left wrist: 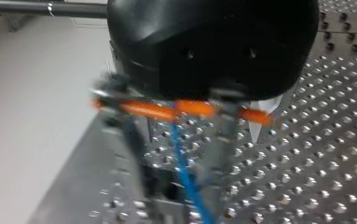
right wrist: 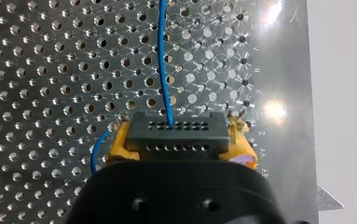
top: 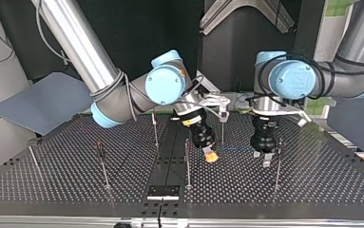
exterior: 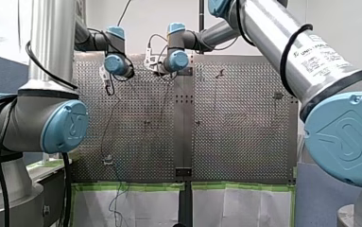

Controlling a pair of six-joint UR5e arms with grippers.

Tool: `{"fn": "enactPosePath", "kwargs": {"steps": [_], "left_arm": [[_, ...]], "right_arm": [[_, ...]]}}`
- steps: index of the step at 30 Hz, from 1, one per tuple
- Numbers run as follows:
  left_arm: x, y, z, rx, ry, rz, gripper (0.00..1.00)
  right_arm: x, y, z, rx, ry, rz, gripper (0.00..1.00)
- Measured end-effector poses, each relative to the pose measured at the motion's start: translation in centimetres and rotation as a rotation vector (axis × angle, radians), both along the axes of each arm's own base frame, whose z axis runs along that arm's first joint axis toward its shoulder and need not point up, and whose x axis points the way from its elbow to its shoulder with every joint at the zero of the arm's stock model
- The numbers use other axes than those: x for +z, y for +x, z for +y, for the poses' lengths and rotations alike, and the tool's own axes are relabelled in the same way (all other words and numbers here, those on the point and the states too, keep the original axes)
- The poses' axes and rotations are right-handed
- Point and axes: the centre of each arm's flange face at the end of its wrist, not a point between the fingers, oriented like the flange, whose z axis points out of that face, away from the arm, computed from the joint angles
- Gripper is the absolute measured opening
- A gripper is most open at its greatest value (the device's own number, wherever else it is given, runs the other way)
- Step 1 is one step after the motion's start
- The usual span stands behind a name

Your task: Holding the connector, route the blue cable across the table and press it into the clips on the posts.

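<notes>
The thin blue cable leaves the face of the dark grey rectangular connector and runs ahead over the perforated metal tabletop. A second stretch of it loops out beside one pad. The right end effector is clamped on that connector, with its yellow pads on both ends.

In the top view a short span of cable reaches across to the black left end effector, low over the tabletop. The left wrist view is blurred, but its fingers seem to meet, with the cable between them.

No clip appears to hold the cable yet, so you are likely at the start of the routing. One thin metal post stands just behind the span, another is near the right end effector, and a third is beside the left.

Carry the connector with light tension so the cable slides through the left fingers. Line it up over a clip, then press straight down, because posts this slender will probably flex under a sideways push. Watch that the loose loop does not snag. The clips are too small here to read their openings.
</notes>
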Motion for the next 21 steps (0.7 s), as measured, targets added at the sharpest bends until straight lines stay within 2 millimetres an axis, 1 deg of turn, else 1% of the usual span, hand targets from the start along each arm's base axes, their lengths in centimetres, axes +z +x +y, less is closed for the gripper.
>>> {"fn": "enactPosePath", "kwargs": {"steps": [1,3,4,5,6,7,8,9,10,11,21], "left_arm": [[-0.14,0.1,-0.03,0.0,0.0,0.002,1.0],[-0.27,0.23,-0.09,-0.001,-0.003,0.001,0.89],[-0.3,0.26,-0.11,-0.001,-0.005,0.0,0.89],[-0.3,0.29,-0.12,-0.001,-0.007,-0.002,0.71],[-0.28,0.32,-0.14,-0.002,-0.01,-0.005,0.51],[-0.27,0.34,-0.14,-0.002,-0.013,-0.007,0.51],[-0.26,0.35,-0.13,-0.001,-0.015,-0.008,0.38],[-0.23,0.37,-0.11,0.001,-0.019,-0.01,0.18],[-0.23,0.37,-0.07,0.005,-0.022,-0.01,0.18],[-0.23,0.38,-0.03,0.009,-0.024,-0.011,0.02],[-0.45,0.02,0.08,0.05,-0.034,0.012,0.02]], "right_arm": [[-0.01,0.0,0.0,0.0,0.0,0.0,0.0],[0.0,-0.01,0.01,0.0,0.001,0.001,0.0],[-0.01,-0.01,0.01,0.0,0.001,0.001,0.0],[-0.02,-0.01,0.01,0.0,0.001,0.001,0.0],[-0.03,-0.01,0.01,0.0,0.002,0.002,0.0],[-0.03,-0.02,0.02,0.0,0.002,0.002,0.0],[-0.02,-0.02,0.01,0.0,0.002,0.002,0.0],[-0.03,-0.03,0.0,0.0,0.002,0.002,0.0],[-0.03,-0.03,0.0,0.0,0.002,0.002,0.0],[-0.03,-0.03,0.0,0.0,0.002,0.002,0.0],[-0.07,-0.09,-0.05,0.0,0.008,0.001,0.0]]}}
